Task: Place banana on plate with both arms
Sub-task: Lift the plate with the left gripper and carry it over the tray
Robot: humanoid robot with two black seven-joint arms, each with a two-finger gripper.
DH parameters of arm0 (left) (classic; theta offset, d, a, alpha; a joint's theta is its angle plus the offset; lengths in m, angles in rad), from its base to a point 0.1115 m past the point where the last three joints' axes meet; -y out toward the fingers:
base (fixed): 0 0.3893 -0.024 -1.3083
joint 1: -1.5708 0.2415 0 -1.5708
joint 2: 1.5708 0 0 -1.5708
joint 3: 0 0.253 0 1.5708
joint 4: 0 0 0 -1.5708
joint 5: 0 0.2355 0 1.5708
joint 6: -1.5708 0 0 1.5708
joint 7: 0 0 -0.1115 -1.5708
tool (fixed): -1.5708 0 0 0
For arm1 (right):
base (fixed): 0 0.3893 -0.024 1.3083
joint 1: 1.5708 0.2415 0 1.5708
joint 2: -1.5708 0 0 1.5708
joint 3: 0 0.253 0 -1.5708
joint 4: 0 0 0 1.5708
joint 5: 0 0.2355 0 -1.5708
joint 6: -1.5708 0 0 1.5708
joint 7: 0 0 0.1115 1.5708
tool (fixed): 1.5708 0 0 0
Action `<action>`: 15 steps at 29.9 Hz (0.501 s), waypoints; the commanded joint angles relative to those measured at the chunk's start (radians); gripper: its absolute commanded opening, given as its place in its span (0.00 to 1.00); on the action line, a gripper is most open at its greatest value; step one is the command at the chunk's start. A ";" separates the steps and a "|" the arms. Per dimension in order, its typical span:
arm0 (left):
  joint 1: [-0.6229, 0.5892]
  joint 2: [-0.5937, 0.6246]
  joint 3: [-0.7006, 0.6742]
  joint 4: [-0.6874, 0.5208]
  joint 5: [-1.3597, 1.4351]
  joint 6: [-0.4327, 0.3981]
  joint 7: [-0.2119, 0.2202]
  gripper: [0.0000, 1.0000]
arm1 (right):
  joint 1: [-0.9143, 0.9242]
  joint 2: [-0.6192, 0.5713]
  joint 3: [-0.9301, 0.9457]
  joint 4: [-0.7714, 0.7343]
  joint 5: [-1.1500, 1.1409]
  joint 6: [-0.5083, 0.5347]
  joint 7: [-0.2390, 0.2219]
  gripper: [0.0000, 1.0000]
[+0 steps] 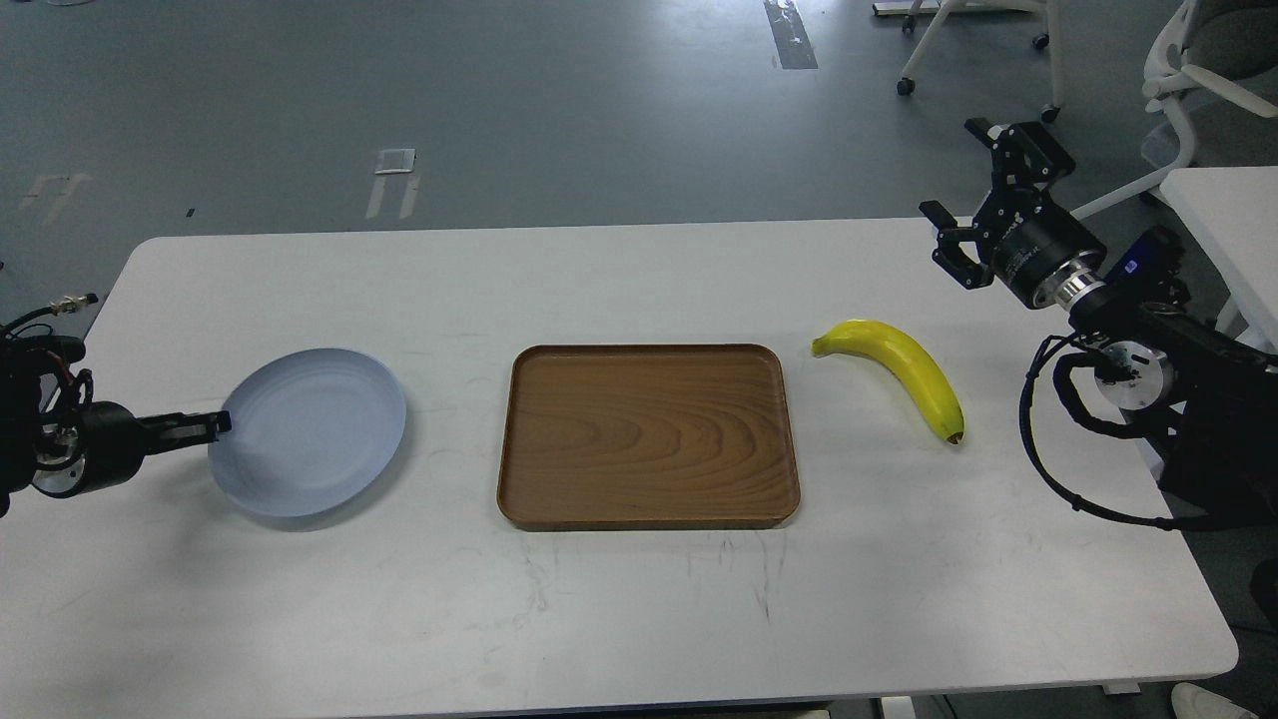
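The pale blue-grey plate (312, 431) is at the left of the white table, its right side tipped up a little with a shadow under it. My left gripper (213, 425) reaches in from the left and is shut on the plate's left rim. The yellow banana (904, 368) lies on the table right of the tray, greenish stem to the left, dark tip toward the front. My right gripper (952, 170) is open and empty, held above the table's far right corner, beyond and to the right of the banana.
A brown wooden tray (647, 435) lies in the middle of the table (639, 619), between plate and banana. A second white table (1223, 215) and white chairs (1193, 70) stand at the far right, off the table.
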 commanded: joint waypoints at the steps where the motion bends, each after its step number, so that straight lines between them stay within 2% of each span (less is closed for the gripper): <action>1: -0.008 0.003 -0.002 -0.005 -0.003 0.004 -0.002 0.00 | 0.000 -0.001 0.000 0.000 -0.001 0.000 0.000 1.00; 7: -0.107 0.026 -0.002 -0.086 -0.007 -0.027 -0.014 0.00 | 0.002 -0.004 0.000 0.000 0.001 0.000 0.000 1.00; 11: -0.210 0.029 -0.002 -0.209 -0.007 -0.145 -0.002 0.00 | 0.003 -0.006 0.000 0.002 0.001 0.000 0.000 1.00; 15: -0.244 0.010 -0.002 -0.274 -0.006 -0.163 0.014 0.00 | 0.003 -0.010 0.000 0.000 -0.001 0.000 0.000 1.00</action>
